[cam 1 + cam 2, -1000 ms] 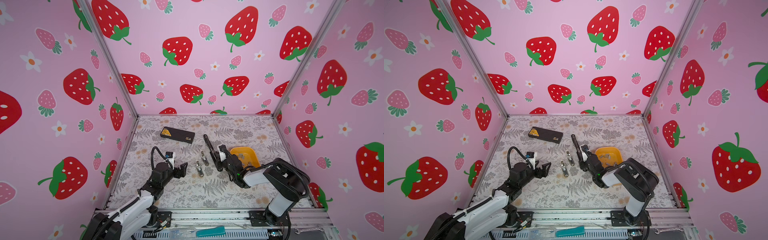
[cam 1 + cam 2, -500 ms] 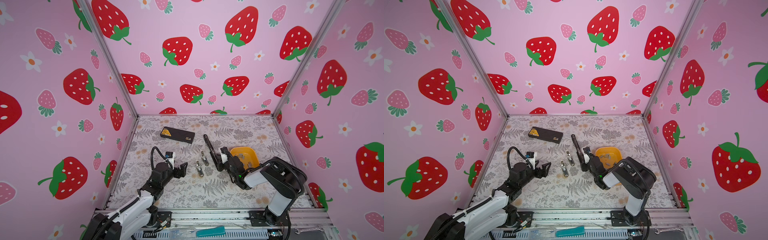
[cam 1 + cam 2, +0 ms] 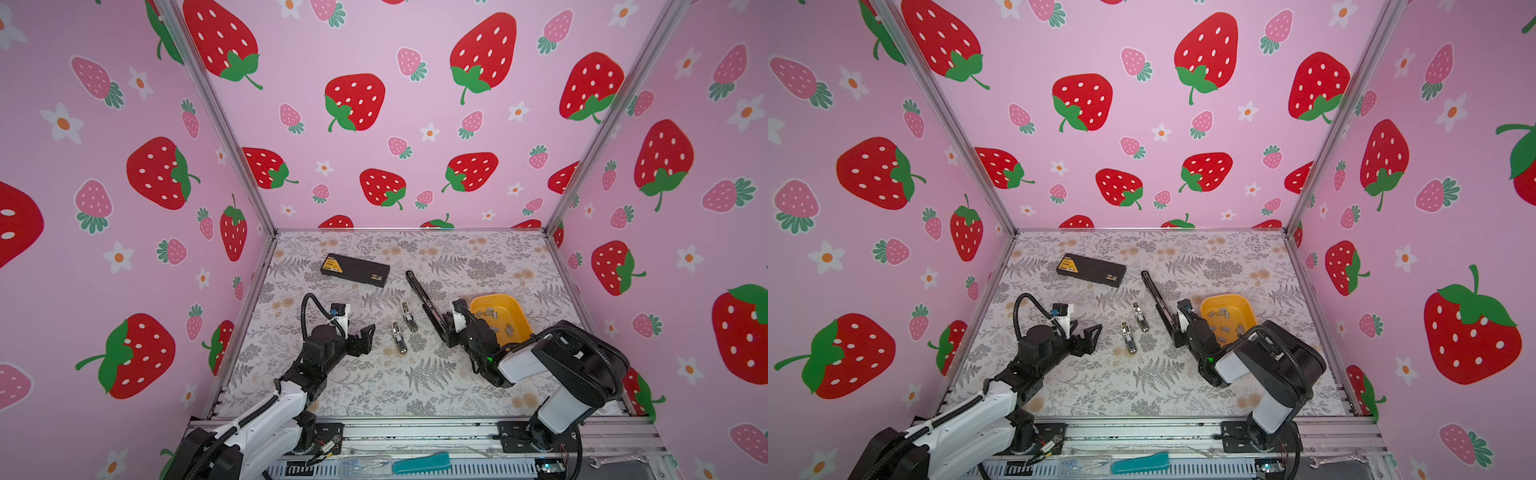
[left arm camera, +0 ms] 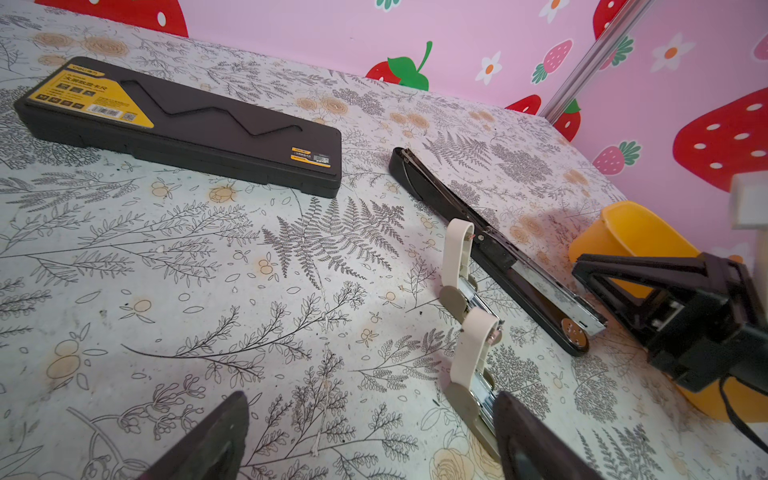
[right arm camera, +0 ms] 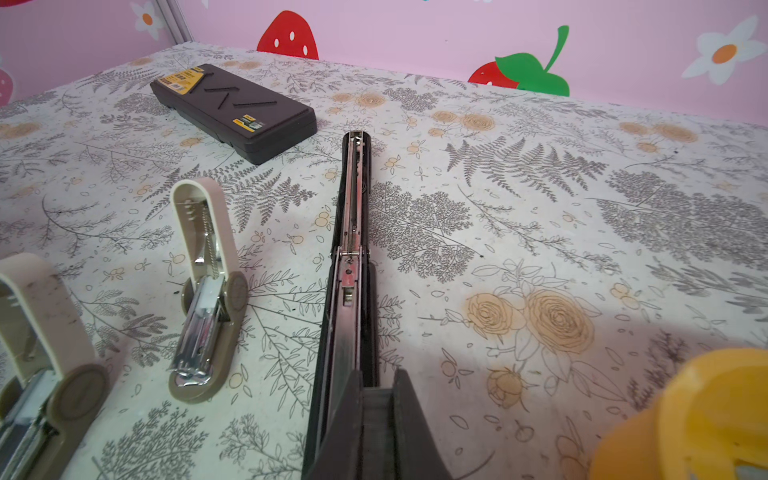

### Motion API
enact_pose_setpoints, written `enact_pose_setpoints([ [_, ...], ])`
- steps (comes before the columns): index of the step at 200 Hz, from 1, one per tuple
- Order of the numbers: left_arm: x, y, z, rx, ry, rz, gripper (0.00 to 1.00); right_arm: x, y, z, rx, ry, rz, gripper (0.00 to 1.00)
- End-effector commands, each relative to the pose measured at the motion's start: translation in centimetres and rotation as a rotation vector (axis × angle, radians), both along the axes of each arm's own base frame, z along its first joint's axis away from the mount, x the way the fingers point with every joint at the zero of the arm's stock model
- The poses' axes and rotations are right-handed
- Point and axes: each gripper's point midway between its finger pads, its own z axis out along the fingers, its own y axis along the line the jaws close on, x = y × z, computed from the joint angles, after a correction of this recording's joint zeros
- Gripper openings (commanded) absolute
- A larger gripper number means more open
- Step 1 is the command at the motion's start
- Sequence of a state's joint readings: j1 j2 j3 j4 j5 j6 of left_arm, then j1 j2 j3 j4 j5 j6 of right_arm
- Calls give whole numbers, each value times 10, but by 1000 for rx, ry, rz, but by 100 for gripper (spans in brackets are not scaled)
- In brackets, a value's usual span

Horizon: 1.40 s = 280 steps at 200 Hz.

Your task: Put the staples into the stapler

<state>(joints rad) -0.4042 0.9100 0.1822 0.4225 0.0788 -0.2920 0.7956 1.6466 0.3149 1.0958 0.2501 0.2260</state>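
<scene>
Staples [image 3: 483,312] are lying in the yellow tray [image 3: 492,296], the right gripper [image 5: 376,380] is resting shut and seemingly empty at the open black stapler's [image 3: 424,299] end, the left gripper [image 3: 365,341] is hanging wide open: fetching a strip seems next.

Floral-print table [image 3: 478,257] with a black case [image 3: 355,270], a long black stapler [image 3: 424,297], two beige staplers [image 3: 408,316] and a yellow tray [image 3: 490,296]

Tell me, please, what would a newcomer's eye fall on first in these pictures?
First the pink walls with big red strawberries all around the table. Then the yellow tray of grey staples at the table's right, and beside it, in the middle, the long black stapler lying open, with the right gripper, jaws shut, over its near end.
</scene>
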Motion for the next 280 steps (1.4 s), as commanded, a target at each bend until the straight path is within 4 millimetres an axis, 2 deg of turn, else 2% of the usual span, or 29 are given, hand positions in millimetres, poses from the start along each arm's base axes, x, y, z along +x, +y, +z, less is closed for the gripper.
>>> enact_pose_setpoints([
  [1,3,-2,11,-9,-39,0,93,-1,3,15,1,-45,35,0],
  [21,4,-2,11,-9,-39,0,93,-6,20,27,26,-63,128,0],
  [46,3,-1,11,-9,-39,0,93,-3,36,39,69,-63,180,0],
  [62,3,-1,11,-10,-38,1,93,0,48,41,84,-60,210,0],
  [81,3,-1,11,-9,-39,1,93,7,53,39,90,-62,200,0],
  [126,3,-2,12,-10,-42,-1,93,15,55,22,65,-43,188,0],
  [182,3,-1,11,-10,-41,0,93,15,41,8,59,-24,168,0],
  [280,3,-2,11,-10,-41,-1,93,9,36,-2,47,-2,178,0],
])
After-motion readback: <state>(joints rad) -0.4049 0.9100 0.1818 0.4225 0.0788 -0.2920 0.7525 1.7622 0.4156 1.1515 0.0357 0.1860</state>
